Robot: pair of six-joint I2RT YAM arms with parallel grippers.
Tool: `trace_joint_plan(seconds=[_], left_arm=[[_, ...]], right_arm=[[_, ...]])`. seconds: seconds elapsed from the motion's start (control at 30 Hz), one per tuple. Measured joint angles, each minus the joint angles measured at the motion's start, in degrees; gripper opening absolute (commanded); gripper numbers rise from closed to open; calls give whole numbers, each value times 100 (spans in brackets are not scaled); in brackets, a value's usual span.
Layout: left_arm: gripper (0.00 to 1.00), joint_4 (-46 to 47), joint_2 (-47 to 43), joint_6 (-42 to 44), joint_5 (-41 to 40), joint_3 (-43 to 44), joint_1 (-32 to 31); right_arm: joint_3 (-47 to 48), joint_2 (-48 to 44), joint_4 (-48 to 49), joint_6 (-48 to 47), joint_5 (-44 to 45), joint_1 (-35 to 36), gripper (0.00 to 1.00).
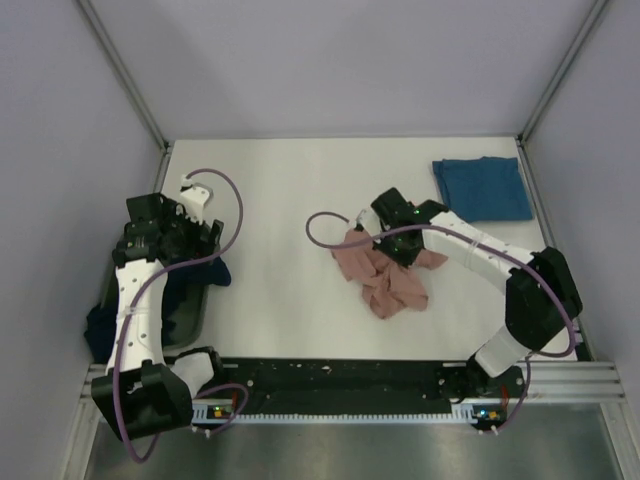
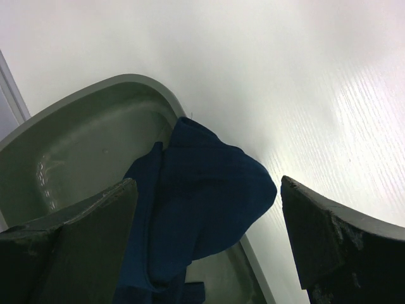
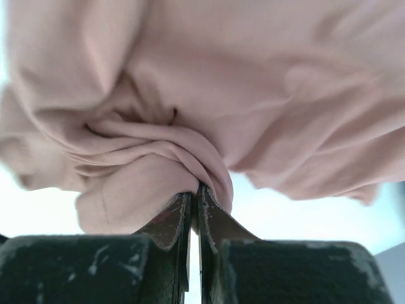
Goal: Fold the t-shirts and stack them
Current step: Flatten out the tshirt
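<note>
The salmon-pink t-shirt (image 1: pixel 385 275) lies crumpled at the table's middle. My right gripper (image 1: pixel 390 243) is shut on a fold of it (image 3: pixel 190 152) at its far edge. The teal-blue t-shirt (image 1: pixel 482 188) lies folded flat at the far right corner. The dark navy t-shirt (image 1: pixel 205 272) hangs over the rim of the dark green bin (image 1: pixel 192 318) at the left; in the left wrist view the navy cloth (image 2: pixel 202 196) drapes over the bin's rim (image 2: pixel 120 82). My left gripper (image 1: pixel 195 238) is open and empty just above the navy shirt.
Grey walls close in the table on the left, far and right sides. A purple cable (image 1: pixel 325 232) loops in the air above the table left of the pink shirt. A metal rail (image 1: pixel 350 380) runs along the near edge.
</note>
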Motion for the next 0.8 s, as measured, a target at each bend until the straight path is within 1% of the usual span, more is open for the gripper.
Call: trace_joint_plan(seconds=[0.07, 0.1, 0.17, 0.2, 0.27, 0.37, 0.43, 0.5, 0.57, 0.67, 0.77, 0.8], left_arm=[[99, 0, -4, 2, 0, 0, 0], [99, 0, -11, 0, -11, 0, 0], [99, 26, -28, -70, -66, 0, -2], [99, 68, -42, -140, -120, 0, 0], [99, 232, -103, -315, -295, 0, 11], [99, 498, -227, -579, -525, 7, 79], [99, 621, -280, -752, -691, 70, 138], [99, 739, -299, -863, -837, 164, 170], [99, 879, -317, -942, -990, 260, 186], [99, 1023, -319, -1025, -1099, 417, 195], [99, 1099, -345, -1036, -1104, 452, 197], [99, 1099, -352, -1034, -1084, 455, 197]], right_arm=[[702, 146, -164, -4, 98, 109, 0], [1213, 238, -179, -28, 87, 223, 0], [2474, 391, 72, -184, -144, 538, 0], [2949, 415, 269, -249, -326, 684, 0], [4179, 448, 629, -337, -1080, 1019, 0], [5549, 442, 1117, -251, -2413, 1244, 0], [6017, 339, 1565, -133, -3187, 1228, 0], [6026, 46, 2015, 101, -3936, 1056, 0], [5515, -442, 2643, 498, -4616, 616, 0], [4232, -1266, 3517, 1016, -5176, -444, 0], [2367, -1956, 4597, 1541, -5578, -1556, 0], [1864, -2079, 4824, 1698, -5652, -1823, 0]])
